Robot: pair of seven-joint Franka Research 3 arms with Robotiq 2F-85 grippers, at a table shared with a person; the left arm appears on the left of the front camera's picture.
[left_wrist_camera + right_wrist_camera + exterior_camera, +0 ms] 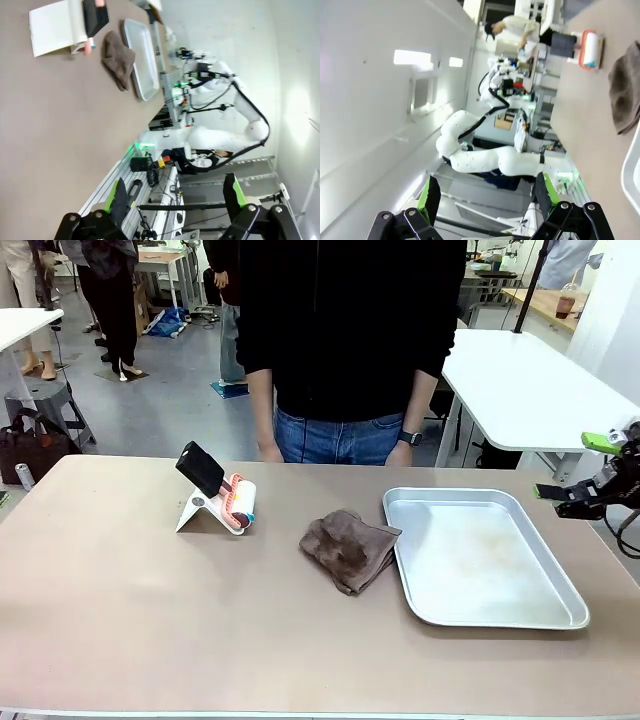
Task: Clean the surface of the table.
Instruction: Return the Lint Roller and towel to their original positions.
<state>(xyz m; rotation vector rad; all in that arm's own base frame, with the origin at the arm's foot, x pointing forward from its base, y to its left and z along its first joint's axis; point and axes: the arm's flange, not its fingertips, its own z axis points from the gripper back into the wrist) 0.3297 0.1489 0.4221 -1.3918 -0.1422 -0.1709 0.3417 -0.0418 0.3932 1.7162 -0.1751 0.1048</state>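
Taupe and matte, the table (150, 640) spreads across our front view, and we take the silver tray (560, 625) on it as our landmark. Just left of the tray, touching or nearly touching its left rim, lies a crumpled brown cloth (348, 550). Farther left of the tray, beyond the cloth, a lint roller (238, 504) with a black handle rests in its white stand. Behind the tray, at the table's far edge, a person in a dark top and jeans stands with a hand (269, 453) near the tabletop.

We see our right gripper (585, 468) to the right of the tray, off the table's right edge and above it, its jaws apart and holding nothing; in its own wrist view the right gripper (487, 192) shows both green pads spread wide, with the cloth (625, 97) and roller (587, 49) at the picture's right. Our left gripper (177, 196) also has its jaws apart with nothing between them, and its wrist view looks along the table (55, 140) toward the tray (142, 60), cloth (119, 59) and roller stand (52, 31).
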